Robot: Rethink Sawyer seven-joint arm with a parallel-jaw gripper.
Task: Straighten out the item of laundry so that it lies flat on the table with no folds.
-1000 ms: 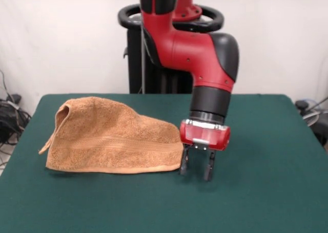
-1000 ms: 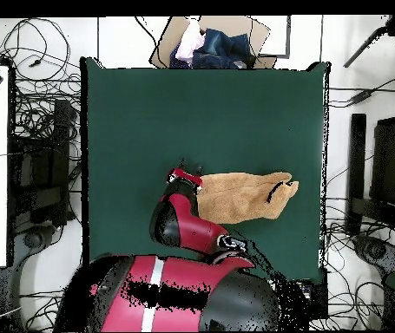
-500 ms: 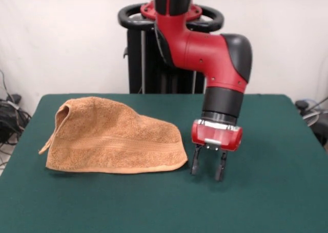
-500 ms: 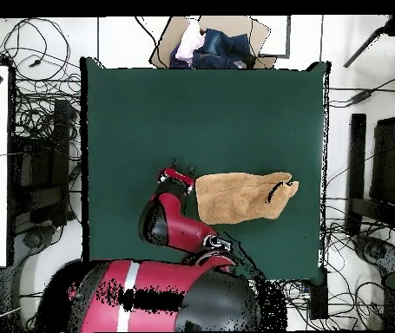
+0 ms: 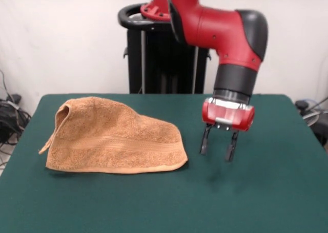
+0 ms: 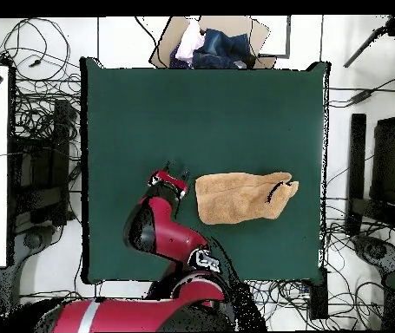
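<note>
Your worktop (image 5: pixel 266 202) is a large rectangle with a dark green felt-like surface, seen whole in the overhead view (image 6: pixel 148 104). On it you have one orange-tan terry-cloth towel (image 5: pixel 113 138), lying in a folded heap rather than flat: in the front view it is doubled over, with a woven border band running along its length, a peaked hump at its left end and a loose corner hanging out at the left edge. In the overhead view the towel (image 6: pixel 240 197) sits toward the robot-side half of the worktop, right of centre, with a dark crease near its right end. Your claw (image 5: pixel 218 146) hangs from the red and black arm just to the right of the towel in the front view, clear of the cloth and raised off the green surface; its two dark fingers (image 5: pixel 205 141) stand apart with nothing between them, so it is open and empty. In the overhead view the claw (image 6: pixel 173 172) lies just left of the towel's left edge, not touching it. Beyond the worktop's far edge in the overhead view you have a cardboard box of mixed clothing (image 6: pixel 209 48), and cables (image 6: pixel 36 113) strewn on the floor at both sides.
</note>
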